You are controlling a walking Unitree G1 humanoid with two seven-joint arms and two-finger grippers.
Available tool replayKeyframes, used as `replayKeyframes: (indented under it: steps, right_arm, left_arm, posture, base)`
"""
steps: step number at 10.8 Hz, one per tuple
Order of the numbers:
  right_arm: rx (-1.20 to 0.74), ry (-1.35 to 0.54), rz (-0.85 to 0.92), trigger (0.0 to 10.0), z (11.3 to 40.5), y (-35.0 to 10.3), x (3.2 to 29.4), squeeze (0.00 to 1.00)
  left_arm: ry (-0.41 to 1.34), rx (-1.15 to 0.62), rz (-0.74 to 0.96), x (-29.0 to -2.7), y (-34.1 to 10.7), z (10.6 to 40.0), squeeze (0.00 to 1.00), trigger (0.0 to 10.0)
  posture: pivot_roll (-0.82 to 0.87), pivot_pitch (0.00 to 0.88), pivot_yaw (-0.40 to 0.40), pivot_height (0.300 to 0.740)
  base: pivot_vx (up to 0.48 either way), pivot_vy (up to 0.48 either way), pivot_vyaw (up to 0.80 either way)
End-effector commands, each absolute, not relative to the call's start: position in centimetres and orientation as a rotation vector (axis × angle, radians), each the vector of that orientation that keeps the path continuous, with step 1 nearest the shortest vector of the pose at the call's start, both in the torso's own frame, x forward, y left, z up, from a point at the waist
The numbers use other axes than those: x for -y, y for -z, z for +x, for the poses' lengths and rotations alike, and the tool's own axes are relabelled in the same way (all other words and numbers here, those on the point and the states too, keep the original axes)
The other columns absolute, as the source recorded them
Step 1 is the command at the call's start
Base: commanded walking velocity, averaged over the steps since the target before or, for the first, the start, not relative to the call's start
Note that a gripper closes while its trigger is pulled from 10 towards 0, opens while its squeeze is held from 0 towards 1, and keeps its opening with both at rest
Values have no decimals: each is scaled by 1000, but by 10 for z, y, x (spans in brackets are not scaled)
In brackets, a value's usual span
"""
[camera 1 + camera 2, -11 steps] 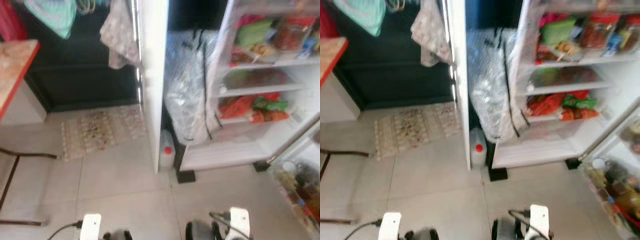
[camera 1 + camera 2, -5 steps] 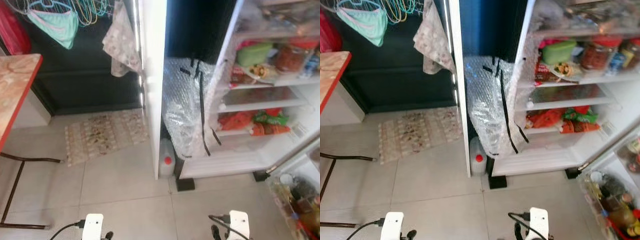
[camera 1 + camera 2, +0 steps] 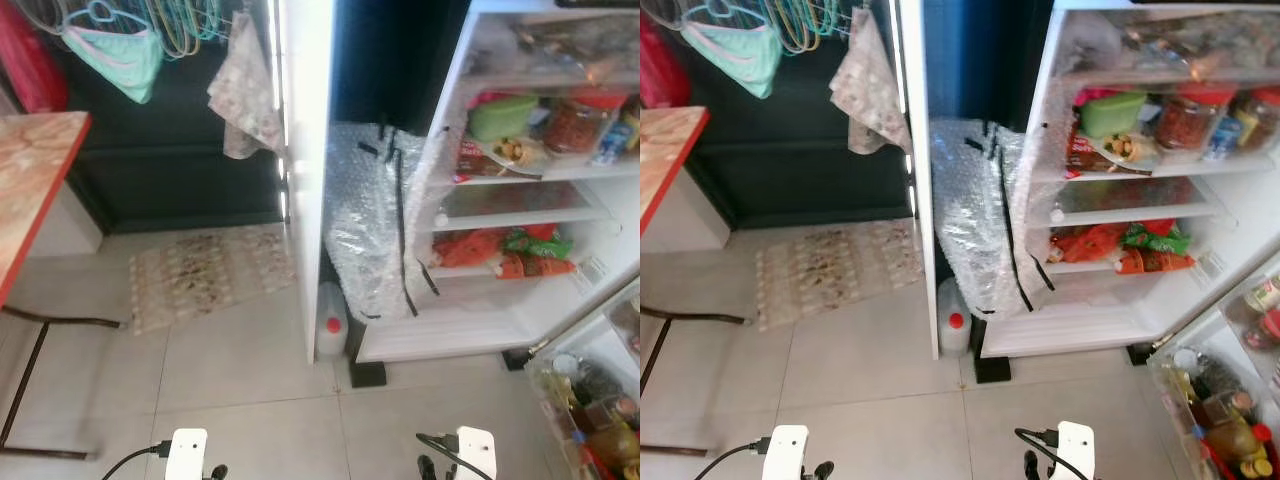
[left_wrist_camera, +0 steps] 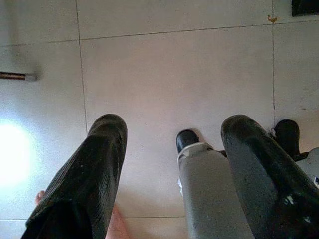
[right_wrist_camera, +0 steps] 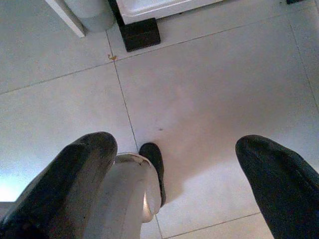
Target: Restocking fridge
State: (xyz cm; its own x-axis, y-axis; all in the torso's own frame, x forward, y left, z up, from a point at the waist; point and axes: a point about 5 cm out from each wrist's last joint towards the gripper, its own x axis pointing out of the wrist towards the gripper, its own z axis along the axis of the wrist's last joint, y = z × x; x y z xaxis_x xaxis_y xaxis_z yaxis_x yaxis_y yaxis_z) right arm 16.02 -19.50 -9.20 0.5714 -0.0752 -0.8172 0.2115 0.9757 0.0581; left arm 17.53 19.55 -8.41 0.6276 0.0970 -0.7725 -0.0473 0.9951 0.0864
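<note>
Fridge (image 3: 1140,200) stood open at far right across the tiled floor (image 3: 240,380), shelves already crowded: green lidded tub (image 3: 1112,112), red-lidded jar (image 3: 1185,118), plate of food (image 3: 1122,148), red and green packets (image 3: 1140,245) lower down, door rack of bottles (image 3: 1225,420) at near right. Since a second ago, whole view lifted and sharpened from blurred to crisp, with more of the top shelf and the hangers (image 3: 150,25) at far left brought into frame; taken as head motion settling rather than any item shifting. Judged as approach ending, with stocking not yet begun and nothing carried. Left gripper (image 4: 172,164) hung low over bare tile, jaws spread apart and empty, robot's own grey leg and dark foot between them. Right gripper (image 5: 174,174) likewise low, jaws wide apart and empty, black block under the fridge's corner beyond. Bubble-wrapped bundle (image 3: 375,215) leaned between white partition (image 3: 305,170) and fridge, red-capped jug (image 3: 332,322) at its foot, patterned mat (image 3: 205,270) left of that, red-edged tabletop (image 3: 35,175) at far left. No brand, label or writing legible anywhere; packet and jar print too small to read.
</note>
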Motion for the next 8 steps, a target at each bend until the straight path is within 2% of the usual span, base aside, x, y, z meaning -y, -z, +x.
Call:
replayKeyframes:
  steps: [1,2,8]
  right_arm:
    - [-981,171,164,10000,153,96,192,0]
    - [-989,187,175,10000,152,97,192,0]
    - [-1014,190,166,10000,144,99,195,0]
  left_arm:
    - [-102,-920,54,-200,88,167,0,10000]
    - [-93,-919,62,-199,88,167,0,10000]
    - [-91,-926,70,-200,88,165,0,10000]
  posture:
    - [-173,115,-20,740]
    - [-176,113,-18,740]
    - [-189,82,-4,740]
  base:
    - [0,307,0]
    - [0,0,0]
    - [0,42,-794]
